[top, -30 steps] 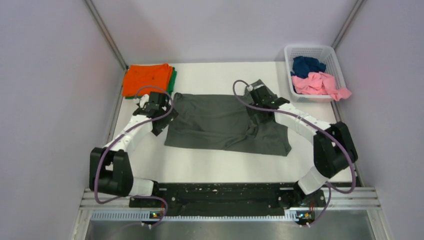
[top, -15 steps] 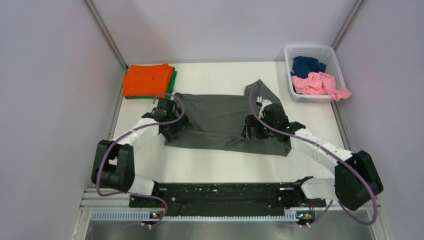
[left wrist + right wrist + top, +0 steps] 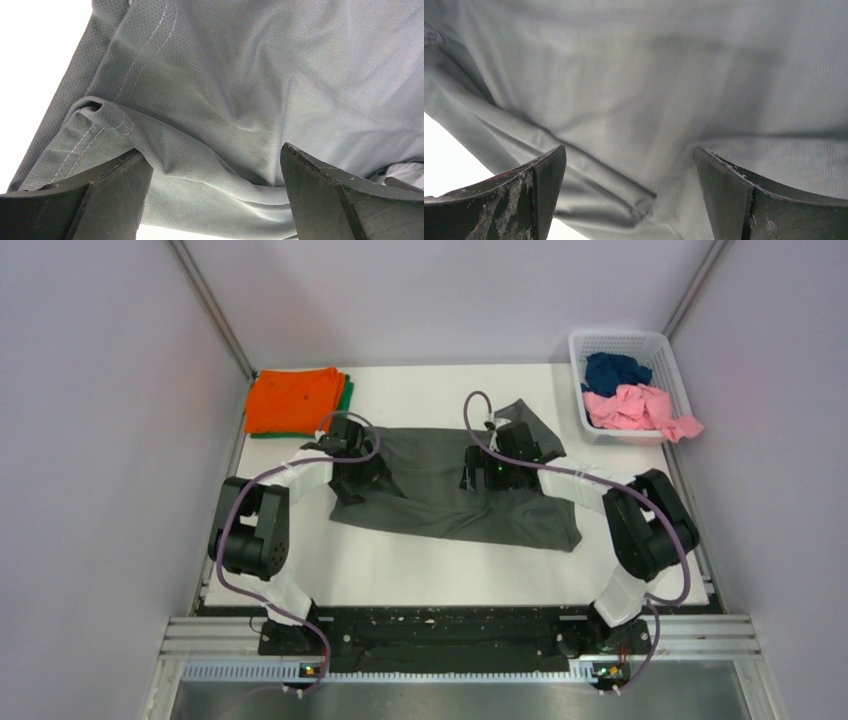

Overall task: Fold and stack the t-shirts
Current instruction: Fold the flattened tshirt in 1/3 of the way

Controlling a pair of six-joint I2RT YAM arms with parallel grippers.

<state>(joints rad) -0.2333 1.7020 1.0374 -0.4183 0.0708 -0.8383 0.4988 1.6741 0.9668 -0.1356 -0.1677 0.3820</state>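
The dark grey t-shirt [image 3: 440,485] lies spread across the middle of the table, with one corner folded up at the back right. My left gripper [image 3: 362,480] is open, low over the shirt's left end; in the left wrist view a hemmed fold [image 3: 105,120] lies just ahead of its spread fingers. My right gripper [image 3: 478,476] is open, low over the shirt's right-middle; creased cloth [image 3: 639,125] fills the right wrist view. The orange t-shirt [image 3: 292,398] lies folded on the green t-shirt [image 3: 346,400] at the back left. The navy blue [image 3: 612,370] and pink [image 3: 640,408] t-shirts lie crumpled in the basket.
A white lattice basket [image 3: 578,345] stands at the back right corner. Grey walls close in the table on three sides. Bare white tabletop [image 3: 430,565] lies between the shirt and the arm bases.
Both grippers have moved inward over the shirt. The left went from the shirt's left edge toward its middle; the right shifted a little left over the shirt.
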